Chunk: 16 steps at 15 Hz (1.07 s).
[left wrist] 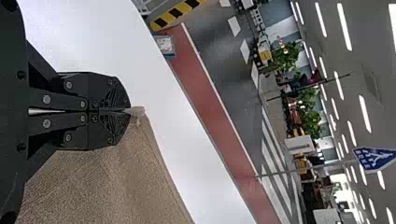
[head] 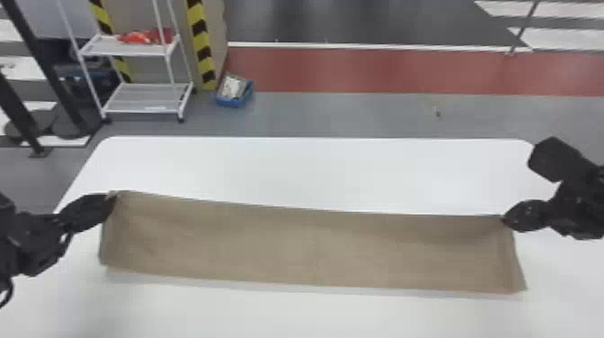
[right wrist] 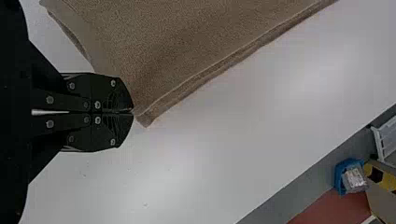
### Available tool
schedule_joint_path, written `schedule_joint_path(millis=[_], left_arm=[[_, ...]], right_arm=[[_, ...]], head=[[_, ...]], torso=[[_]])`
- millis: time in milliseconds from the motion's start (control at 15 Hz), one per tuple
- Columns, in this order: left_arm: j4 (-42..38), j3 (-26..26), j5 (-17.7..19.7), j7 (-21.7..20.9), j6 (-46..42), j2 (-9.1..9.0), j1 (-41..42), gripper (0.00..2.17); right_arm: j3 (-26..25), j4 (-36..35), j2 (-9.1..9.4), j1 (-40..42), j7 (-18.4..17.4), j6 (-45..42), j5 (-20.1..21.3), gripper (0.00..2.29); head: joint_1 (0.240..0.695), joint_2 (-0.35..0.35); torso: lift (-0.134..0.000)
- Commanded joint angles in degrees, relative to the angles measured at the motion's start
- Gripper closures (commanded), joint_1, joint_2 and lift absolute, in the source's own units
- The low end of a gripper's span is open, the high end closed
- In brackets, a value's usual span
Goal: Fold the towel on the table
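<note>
Left gripper (left wrist: 129, 110) and right gripper (right wrist: 132, 111) clamp towel (head: 310, 247) corners at ten and two o'clock; likely mid-fold, next releasing the corners.

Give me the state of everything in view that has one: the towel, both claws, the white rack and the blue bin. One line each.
Towel, stretched out in a long strip across the table, pinched at both far corners
Left claw, closed on a towel corner
Right claw, closed on the other far corner
White rack, upright, red items on its upper shelf
Blue bin, open-topped, loaded
</note>
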Motion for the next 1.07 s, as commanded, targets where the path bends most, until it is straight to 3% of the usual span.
schedule_joint_path(millis=[0,467,867,933,1000], left_arm=[[0.22,-0.16,-0.09,-0.04,0.00,0.02,-0.18,1.91],[0.22,-0.16,-0.18,-0.13,0.00,0.37,-0.26,1.91],[0.22,-0.52,-1.23,-0.13,0.00,0.37,-0.53,1.91],[0.22,-0.43,-1.23,-0.13,0.00,0.37,-0.53,1.91],[0.31,-0.34,-1.23,-0.13,0.00,0.46,-0.53,1.91]], right_arm=[[1.83,1.14,0.00,-0.32,0.09,-0.66,1.80,2.07],[1.66,2.20,-0.35,-2.78,-2.64,-2.06,1.98,2.07],[6.67,9.58,0.71,-6.30,-10.02,-2.24,4.79,1.98],[6.84,9.93,1.32,-6.39,-10.46,-2.06,5.14,1.64],[7.19,9.93,1.59,-6.39,-10.99,-1.54,5.05,0.83]], head=[[0.695,-0.015],[0.695,-0.017],[0.695,-0.026],[0.695,-0.026],[0.695,-0.025]], torso=[[-0.124],[-0.124],[-0.124],[-0.124],[-0.124]])
